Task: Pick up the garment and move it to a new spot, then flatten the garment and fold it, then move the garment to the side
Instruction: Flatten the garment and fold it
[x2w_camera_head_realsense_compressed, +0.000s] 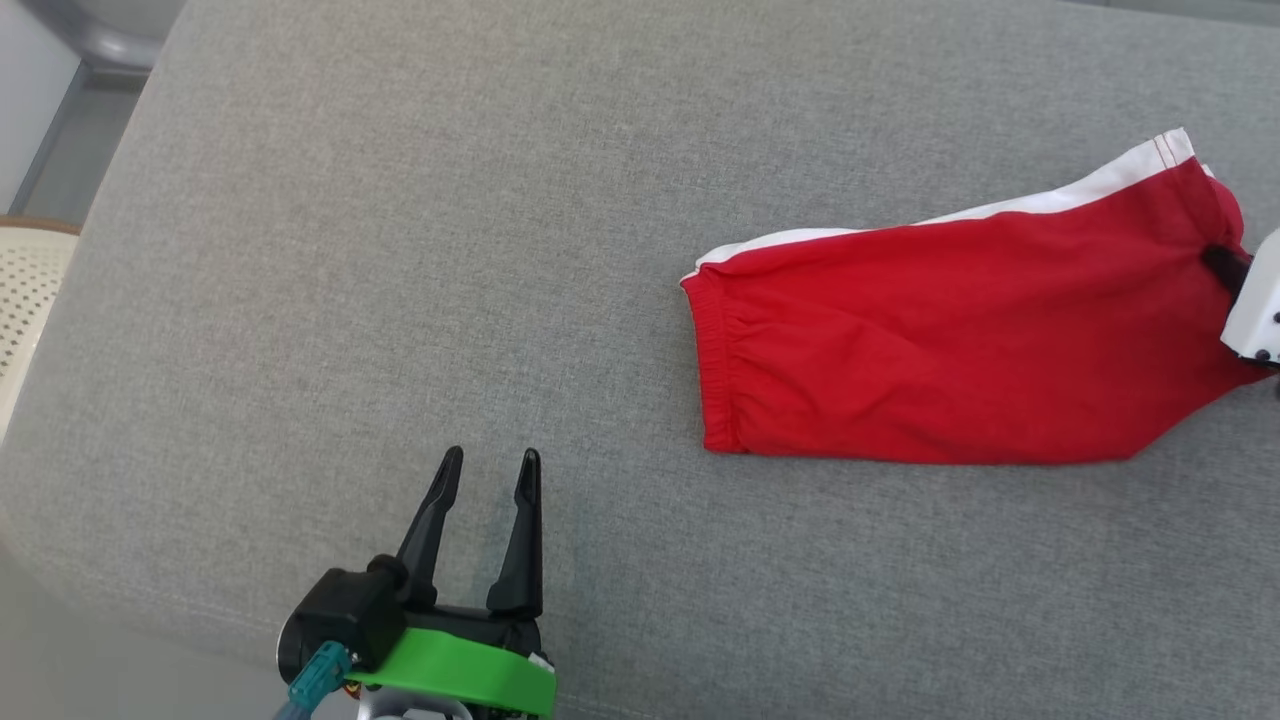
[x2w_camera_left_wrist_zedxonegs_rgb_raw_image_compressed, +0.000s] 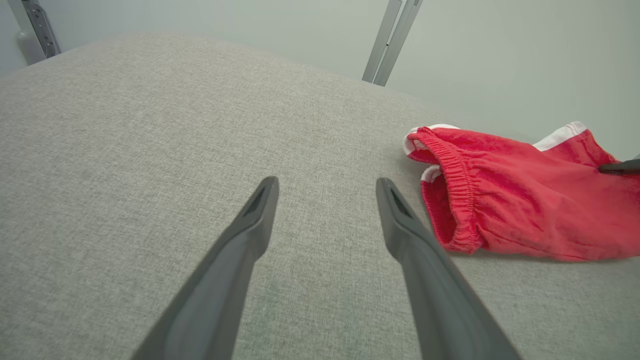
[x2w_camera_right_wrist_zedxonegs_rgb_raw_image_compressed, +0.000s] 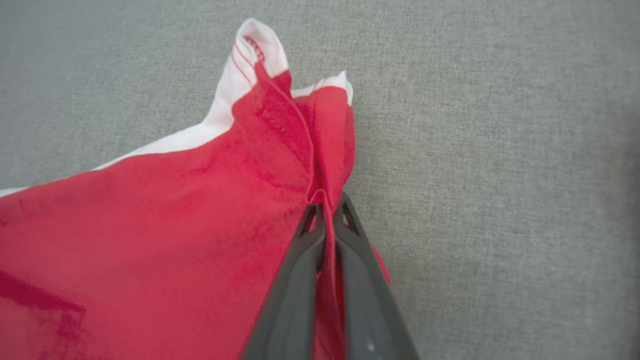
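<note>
Pinching the leg hem of the red garment (x2w_camera_head_realsense_compressed: 950, 340), flat by the bench's (x2w_camera_head_realsense_compressed: 400, 250) right edge, R gripper (x2w_camera_right_wrist_zedxonegs_rgb_raw_image_compressed: 325, 210) seems mid pick-up, L gripper (x2w_camera_head_realsense_compressed: 487, 470) wide open near front edge; next: lift clear w/o slipping.

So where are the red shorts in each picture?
Head view: shorts, right side, lying flat.
Left wrist view: shorts, right edge, waistband nearest.
Right wrist view: shorts, left and centre.
Shared landmark: right gripper pinching the shorts beside the white stripe.
</note>
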